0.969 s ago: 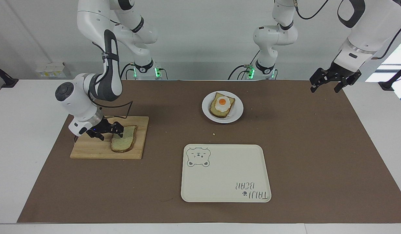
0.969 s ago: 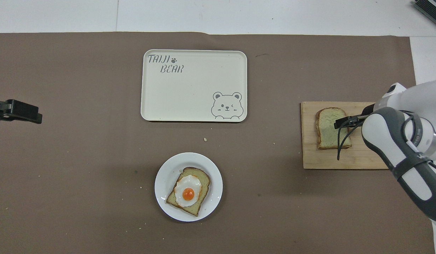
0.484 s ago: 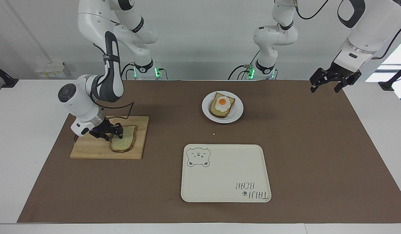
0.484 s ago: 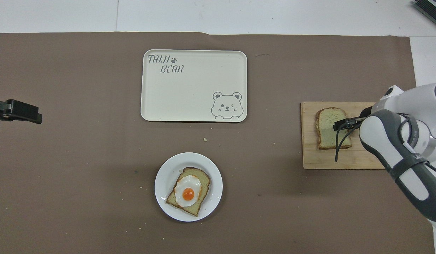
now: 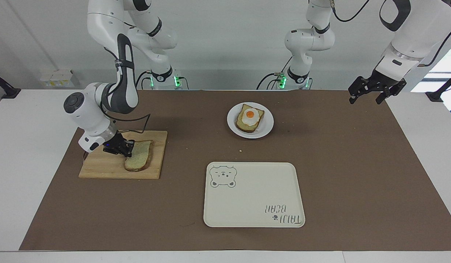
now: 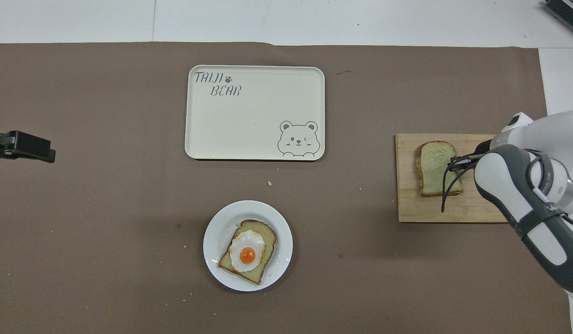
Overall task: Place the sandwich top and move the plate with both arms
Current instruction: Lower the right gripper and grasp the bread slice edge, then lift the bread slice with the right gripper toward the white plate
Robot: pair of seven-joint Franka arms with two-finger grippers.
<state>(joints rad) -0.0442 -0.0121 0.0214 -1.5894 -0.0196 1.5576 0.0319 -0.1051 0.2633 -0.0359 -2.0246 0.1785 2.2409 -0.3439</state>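
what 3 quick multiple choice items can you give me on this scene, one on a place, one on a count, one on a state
1. Where does the plain bread slice lie?
A. on the wooden cutting board
B. on the bear-print tray
C. on the white plate

2. How many bread slices are in the scene?
A. one
B. two
C. three

3. What is the right gripper doing?
A. hanging open over the tray
B. shut on the edge of the plain bread slice
C. shut on the plate's rim

Answers:
1. A: the slice rests on the board at the right arm's end of the table.
2. B: the plain slice, plus the egg-topped toast on the plate.
3. B: its fingertips pinch the slice's edge, while the left gripper waits open in the air at its own end.
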